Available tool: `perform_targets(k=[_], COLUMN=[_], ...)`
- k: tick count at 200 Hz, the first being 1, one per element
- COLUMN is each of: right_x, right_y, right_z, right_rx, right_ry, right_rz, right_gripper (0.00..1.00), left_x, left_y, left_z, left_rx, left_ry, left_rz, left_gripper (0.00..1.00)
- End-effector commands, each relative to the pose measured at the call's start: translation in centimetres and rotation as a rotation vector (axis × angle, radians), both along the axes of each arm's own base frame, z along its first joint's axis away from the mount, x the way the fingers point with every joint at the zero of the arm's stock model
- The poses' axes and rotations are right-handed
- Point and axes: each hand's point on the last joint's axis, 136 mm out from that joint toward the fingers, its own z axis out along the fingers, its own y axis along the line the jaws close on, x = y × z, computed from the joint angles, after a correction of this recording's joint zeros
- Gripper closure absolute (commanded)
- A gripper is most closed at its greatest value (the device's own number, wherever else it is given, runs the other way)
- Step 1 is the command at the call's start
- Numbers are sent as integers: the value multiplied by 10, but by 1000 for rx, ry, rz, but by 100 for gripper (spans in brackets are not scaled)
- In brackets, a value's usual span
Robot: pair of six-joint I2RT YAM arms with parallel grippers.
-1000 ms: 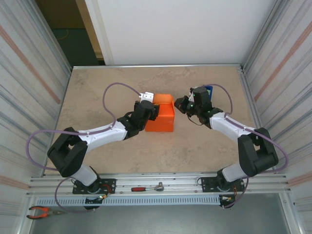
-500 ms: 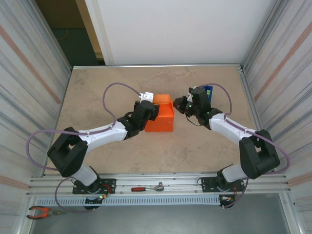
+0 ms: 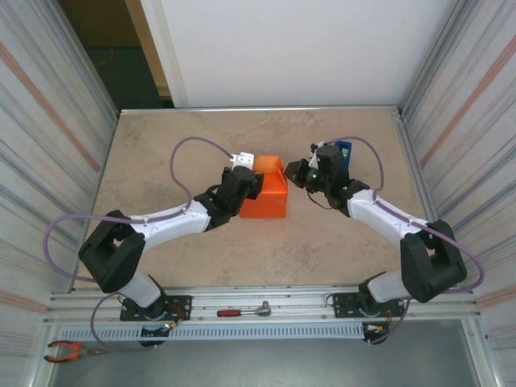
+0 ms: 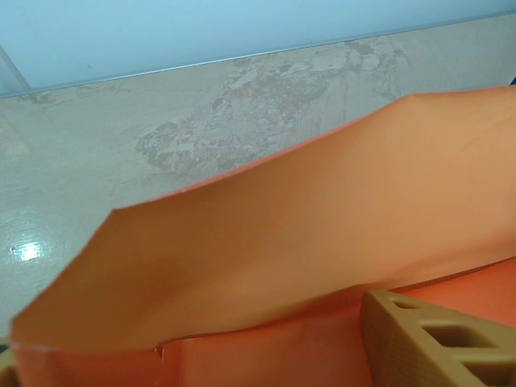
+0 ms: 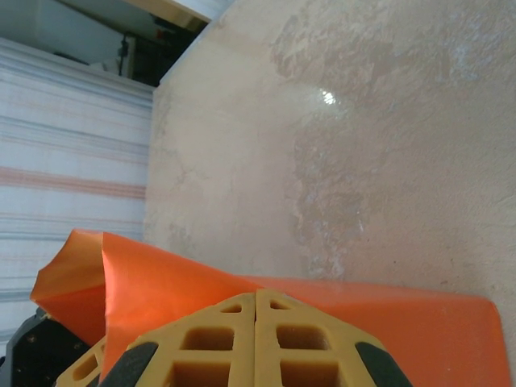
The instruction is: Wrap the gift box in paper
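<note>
The orange paper lies folded round a block-shaped form mid-table; the gift box is hidden under it. My left gripper is at the parcel's left side, its jaws wide apart. In the left wrist view one tan finger rests on the paper, and a loose flap stands up behind it. My right gripper is at the parcel's upper right edge, shut. In the right wrist view its yellow tips meet against the paper, with nothing visible between them.
A blue tape dispenser stands just behind my right wrist. Corrugated walls close in both sides of the table. A ratchet tool lies on the front rail and red pliers at the lower left.
My right gripper has crept a little left, up to the parcel's right edge. The left arm and the parcel have stayed put.
</note>
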Motion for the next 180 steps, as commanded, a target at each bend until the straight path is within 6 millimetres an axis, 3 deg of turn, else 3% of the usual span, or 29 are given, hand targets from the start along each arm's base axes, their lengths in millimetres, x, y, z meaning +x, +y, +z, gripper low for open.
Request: perform_targets(k=[1, 122, 180], right_x=[-8, -28, -36], right_y=[10, 26, 35], right_z=[-1, -18, -2], right_rx=[-3, -57, -127], right_ry=[-9, 10, -71], right_rz=[42, 115, 193], right_gripper=[100, 100, 100], left_x=[-10, -11, -12], left_y=[11, 12, 12], left_z=[-33, -31, -31], left_rx=[119, 118, 118], left_ry=[80, 75, 75], left_rz=[3, 8, 8], left_gripper=[34, 34, 34])
